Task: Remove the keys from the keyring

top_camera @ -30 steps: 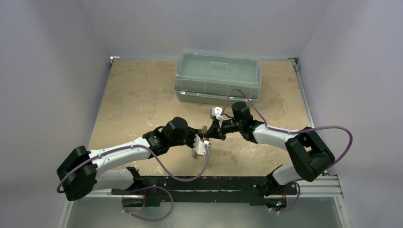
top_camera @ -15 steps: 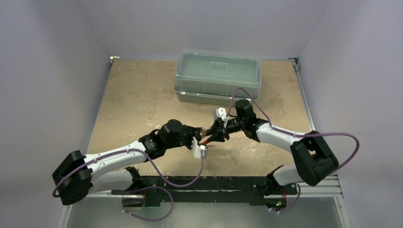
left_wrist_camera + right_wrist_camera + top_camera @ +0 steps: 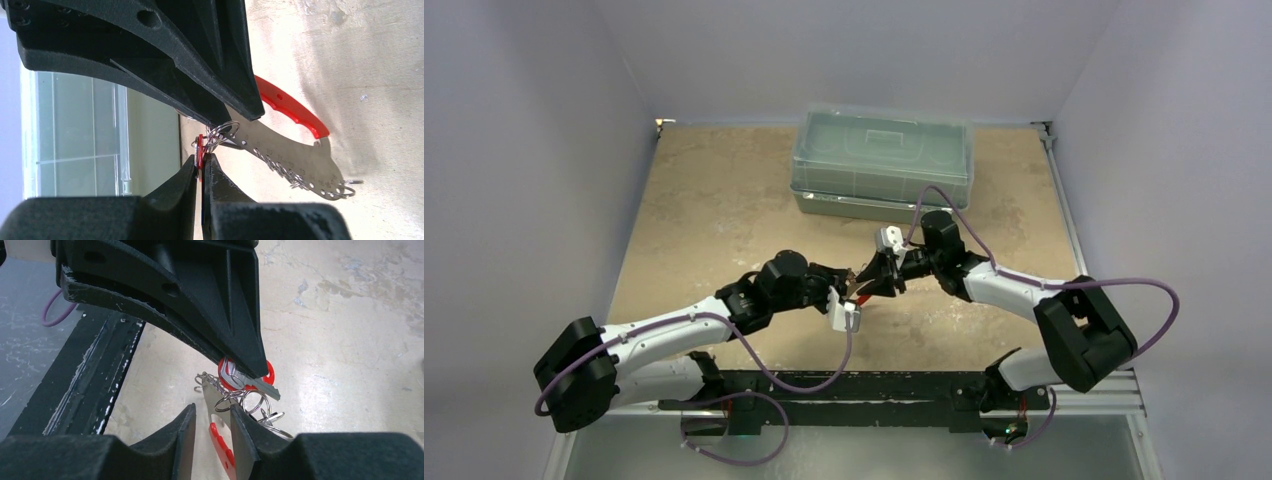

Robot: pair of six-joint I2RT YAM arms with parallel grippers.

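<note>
Keyring (image 3: 300, 165) hanging from key in left tool, beside right tool

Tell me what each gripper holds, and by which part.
The left gripper pinches the red-headed key by its head; the right gripper holds nothing.
</note>
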